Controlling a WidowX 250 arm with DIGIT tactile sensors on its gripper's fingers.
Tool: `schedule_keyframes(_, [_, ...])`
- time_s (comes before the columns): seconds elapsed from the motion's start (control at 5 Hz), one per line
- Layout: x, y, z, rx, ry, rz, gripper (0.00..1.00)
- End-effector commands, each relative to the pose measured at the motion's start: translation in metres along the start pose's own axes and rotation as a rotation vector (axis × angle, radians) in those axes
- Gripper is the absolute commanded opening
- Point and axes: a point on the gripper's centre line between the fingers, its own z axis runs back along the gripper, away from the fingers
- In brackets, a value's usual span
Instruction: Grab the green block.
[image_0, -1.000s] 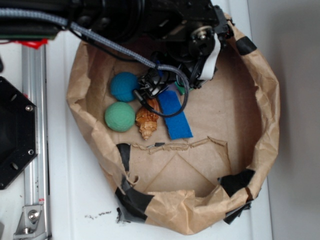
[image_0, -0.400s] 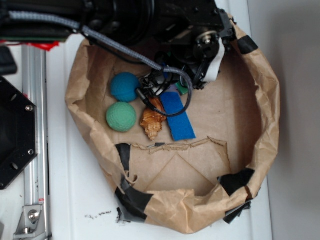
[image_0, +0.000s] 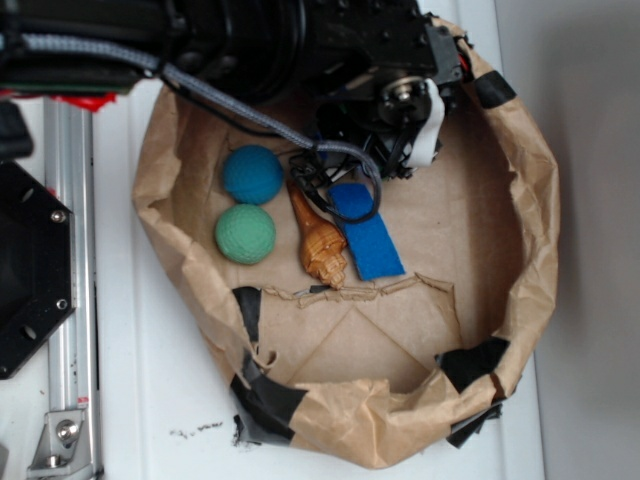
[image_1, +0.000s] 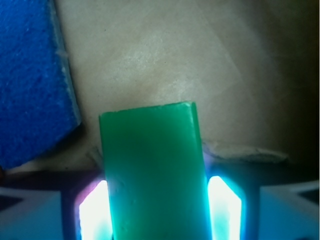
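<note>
The green block (image_1: 150, 170), a flat matte green slab, fills the lower middle of the wrist view and points away over brown paper. My gripper (image_1: 157, 205) is shut on it, with a glowing pad (image_1: 92, 210) tight against its left side and the other pad (image_1: 224, 207) against its right. In the exterior view the gripper (image_0: 392, 150) sits under the black arm at the back of the paper bowl, and the green block is hidden there.
A crumpled brown paper bowl (image_0: 520, 290) with black tape holds a blue slab (image_0: 368, 232), a brown shell (image_0: 320, 240), a teal ball (image_0: 252, 174) and a green ball (image_0: 245, 234). The blue slab (image_1: 30, 85) lies just left of the block. A metal rail (image_0: 68, 260) runs along the left.
The arm has shifted slightly toward the bowl's near rim. The shell has swung and slid right and now lies lengthwise, and the blue slab has shifted slightly right. The green sliver by the wrist no longer shows.
</note>
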Motion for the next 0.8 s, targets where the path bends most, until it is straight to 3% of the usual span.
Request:
schedule_keyframes(0.0, [0.036, -0.004, 0.068, 0.081, -0.085, 0.113, 0.0])
schedule_keyframes(0.2, [0.058, 0.0, 0.102, 0.072, -0.12, 0.244, 0.0])
schedule_keyframes(0.4, [0.069, 0.0, 0.108, -0.013, -0.037, 0.465, 0.0])
schedule_keyframes(0.6, [0.071, -0.02, 0.118, -0.057, -0.029, 0.638, 0.0])
